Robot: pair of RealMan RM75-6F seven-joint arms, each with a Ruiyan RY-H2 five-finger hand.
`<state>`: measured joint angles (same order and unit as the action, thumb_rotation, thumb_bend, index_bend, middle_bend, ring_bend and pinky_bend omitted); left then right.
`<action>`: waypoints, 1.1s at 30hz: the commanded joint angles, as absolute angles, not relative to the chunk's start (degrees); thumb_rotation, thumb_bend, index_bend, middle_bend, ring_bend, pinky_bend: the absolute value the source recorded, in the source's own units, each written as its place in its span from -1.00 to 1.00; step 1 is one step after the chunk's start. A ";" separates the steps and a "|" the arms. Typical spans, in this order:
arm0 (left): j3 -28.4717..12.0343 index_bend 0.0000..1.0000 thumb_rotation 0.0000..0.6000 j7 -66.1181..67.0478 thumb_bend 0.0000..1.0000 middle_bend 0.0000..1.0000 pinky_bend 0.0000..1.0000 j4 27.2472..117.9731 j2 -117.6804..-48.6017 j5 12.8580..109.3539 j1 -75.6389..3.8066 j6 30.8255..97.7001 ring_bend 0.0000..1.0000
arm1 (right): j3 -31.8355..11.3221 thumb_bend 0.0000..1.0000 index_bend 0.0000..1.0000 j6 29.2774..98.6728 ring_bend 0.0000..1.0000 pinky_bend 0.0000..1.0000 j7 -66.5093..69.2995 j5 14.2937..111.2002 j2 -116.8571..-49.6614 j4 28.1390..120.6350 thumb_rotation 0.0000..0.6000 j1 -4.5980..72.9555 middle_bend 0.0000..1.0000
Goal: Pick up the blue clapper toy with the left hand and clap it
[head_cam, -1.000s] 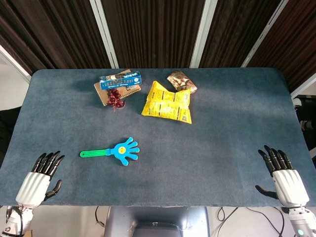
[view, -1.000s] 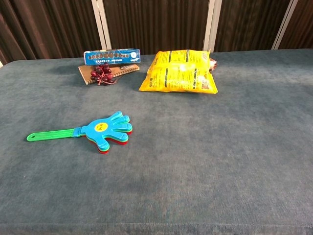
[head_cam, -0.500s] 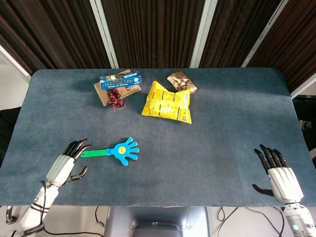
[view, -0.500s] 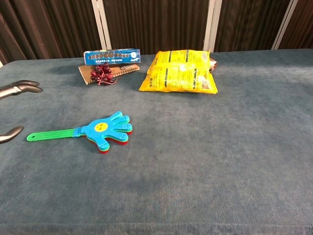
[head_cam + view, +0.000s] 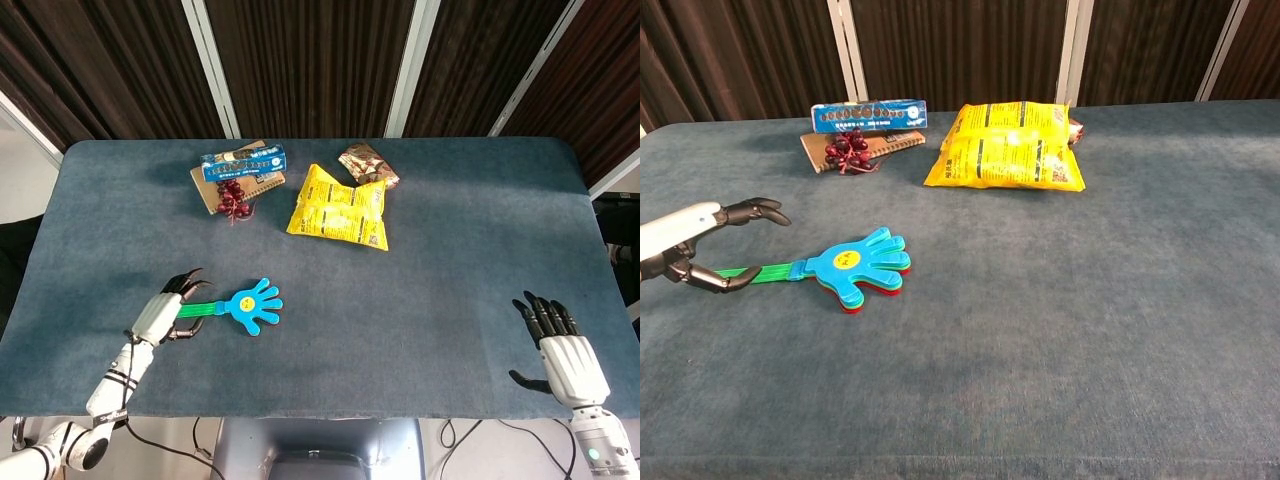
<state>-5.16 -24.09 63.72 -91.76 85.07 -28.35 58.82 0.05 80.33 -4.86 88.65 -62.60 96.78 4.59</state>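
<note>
The blue clapper toy [image 5: 251,303] lies flat on the blue cloth, a hand-shaped blue head [image 5: 856,264] over red layers, with a green handle [image 5: 772,271] pointing left. My left hand [image 5: 168,309] is at the end of that handle, fingers apart. In the chest view the left hand [image 5: 695,242] has its fingers [image 5: 758,209] arched above the handle and the thumb down by the handle's tip; it is not closed on it. My right hand [image 5: 561,349] hovers open near the table's front right edge, holding nothing, and only the head view shows it.
A yellow snack bag [image 5: 340,208] lies at the back middle with a brown packet [image 5: 367,163] behind it. A blue box [image 5: 243,160] sits on a brown notebook [image 5: 830,150] with dark red beads [image 5: 232,196] at the back left. The table's front edge [image 5: 320,415] runs close to both hands.
My left hand has moved right and forward from the table's front left corner to the clapper's handle end. The right hand has drifted slightly to the left. The clapper has not moved.
</note>
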 commanded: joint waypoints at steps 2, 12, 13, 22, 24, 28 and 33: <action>-4.95 -0.58 1.00 -22.69 -0.16 -1.00 -1.00 62.69 -93.07 84.15 -28.90 58.00 -1.00 | 0.04 -0.92 -1.00 80.66 -1.00 -1.00 -4.25 88.83 -62.28 96.90 1.00 4.53 -1.00; -4.32 -0.47 1.00 -19.79 -0.16 -1.00 -1.00 58.47 -96.46 82.50 -29.87 56.06 -1.00 | 0.21 -0.92 -1.00 82.33 -1.00 -1.00 -2.12 89.92 -61.04 97.29 1.00 3.99 -1.00; -4.28 -0.47 1.00 -19.85 -0.16 -1.00 -1.00 58.27 -96.70 82.44 -29.99 55.87 -1.00 | 0.18 -0.92 -1.00 82.50 -1.00 -1.00 -1.92 89.95 -60.94 97.31 1.00 3.94 -1.00; -4.25 -0.41 1.00 -21.48 -0.19 -1.00 -1.00 56.12 -98.84 82.41 -30.67 55.98 -1.00 | 0.31 -0.92 -1.00 82.83 -1.00 -1.00 -0.88 90.20 -60.16 97.46 1.00 3.77 -1.00; -4.34 -0.39 1.00 -22.39 -0.20 -1.00 -1.00 55.69 -99.21 82.29 -30.84 55.82 -1.00 | 0.33 -0.92 -1.00 82.89 -1.00 -1.00 -0.74 90.24 -60.05 97.53 1.00 3.74 -1.00; -4.05 -0.31 1.00 -23.44 -0.20 -1.00 -1.00 54.60 -99.89 82.92 -31.07 56.34 -1.00 | 0.17 -0.92 -1.00 83.22 -1.00 -1.00 -0.67 90.09 -60.01 97.50 1.00 3.62 -1.00; -4.04 -0.14 1.00 -24.36 -0.20 -1.00 -1.00 53.13 -101.05 83.78 -31.16 58.25 -1.00 | 0.32 -0.92 -1.00 82.99 -1.00 -1.00 -0.96 90.19 -60.07 97.57 1.00 3.66 -1.00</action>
<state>-4.02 -24.08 53.50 -100.71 83.53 -31.14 57.77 0.31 83.00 -0.96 90.17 -60.06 97.57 3.66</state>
